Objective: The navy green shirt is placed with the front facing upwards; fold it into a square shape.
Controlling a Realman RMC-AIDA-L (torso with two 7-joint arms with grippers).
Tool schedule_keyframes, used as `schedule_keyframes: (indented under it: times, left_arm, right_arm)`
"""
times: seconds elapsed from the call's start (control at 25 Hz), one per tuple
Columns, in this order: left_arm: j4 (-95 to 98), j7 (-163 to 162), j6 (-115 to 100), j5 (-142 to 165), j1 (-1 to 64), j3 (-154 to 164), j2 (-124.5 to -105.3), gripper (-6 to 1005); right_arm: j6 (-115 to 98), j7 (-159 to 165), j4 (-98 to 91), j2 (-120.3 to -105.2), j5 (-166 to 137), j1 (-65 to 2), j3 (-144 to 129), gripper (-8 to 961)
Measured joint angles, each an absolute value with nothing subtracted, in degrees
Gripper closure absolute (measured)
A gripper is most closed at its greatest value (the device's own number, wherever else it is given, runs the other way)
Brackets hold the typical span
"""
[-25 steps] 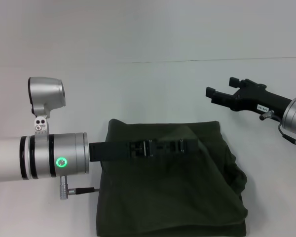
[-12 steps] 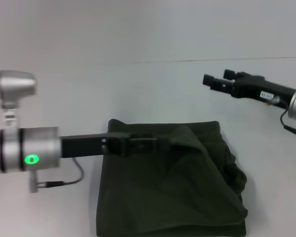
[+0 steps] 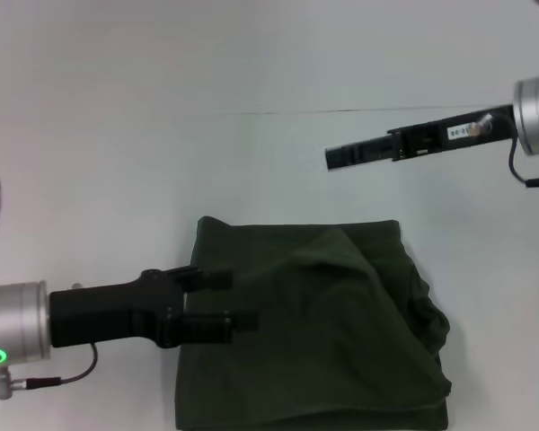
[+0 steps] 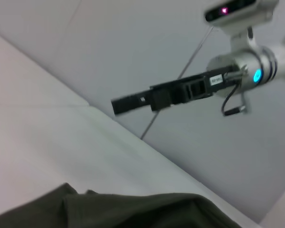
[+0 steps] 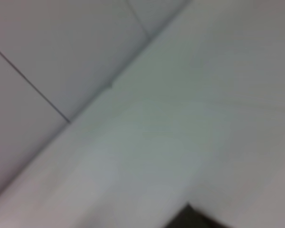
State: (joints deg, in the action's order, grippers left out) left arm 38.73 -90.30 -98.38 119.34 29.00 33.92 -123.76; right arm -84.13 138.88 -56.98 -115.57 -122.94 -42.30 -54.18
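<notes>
The navy green shirt (image 3: 323, 332) lies folded into a rough square on the white table, low in the middle of the head view, with some bunched cloth along its right side. My left gripper (image 3: 232, 299) hovers over the shirt's left edge, open, with nothing between its fingers. My right gripper (image 3: 334, 158) is raised above the table beyond the shirt's far edge, well clear of the cloth. The left wrist view shows the shirt's far edge (image 4: 133, 211) and the right gripper (image 4: 116, 105) in the air beyond it. A dark corner of the shirt (image 5: 190, 219) shows in the right wrist view.
The white table (image 3: 90, 180) spreads around the shirt on all sides. A thin dark seam (image 3: 341, 111) runs across the far surface. Nothing else stands on the table.
My left arm has pulled back to the left and toward me, from over the shirt's middle to its left edge. The right arm has lifted and turned side-on.
</notes>
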Motion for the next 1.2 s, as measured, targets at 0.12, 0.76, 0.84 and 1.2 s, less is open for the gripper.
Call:
schedule_keyframes:
  times: [0.12, 0.76, 0.84, 1.2]
  left_arm:
    - [39.46, -87.92, -98.36, 119.32, 28.2, 33.83, -123.81, 57]
    - [39.03, -80.28, -98.94, 119.59, 26.38, 33.78, -123.95, 66]
    - [38.68, -79.78, -98.86, 119.59, 26.25, 33.63, -123.99, 67]
    - [36.89, -78.99, -98.56, 119.61, 26.45, 33.4, -124.01, 68]
  right_arm:
    - [-90.95, 147.65, -60.34, -115.42, -130.65, -47.48, -54.85, 36]
    - [-100.65, 157.87, -61.84, -120.31, -155.55, -62.05, -64.11, 90]
    - [-99.63, 157.98, -61.43, -120.4, -154.64, -61.68, -66.02, 92]
    - [-95.25, 156.6, -57.18, -120.27, -152.73, -60.75, -69.46, 97]
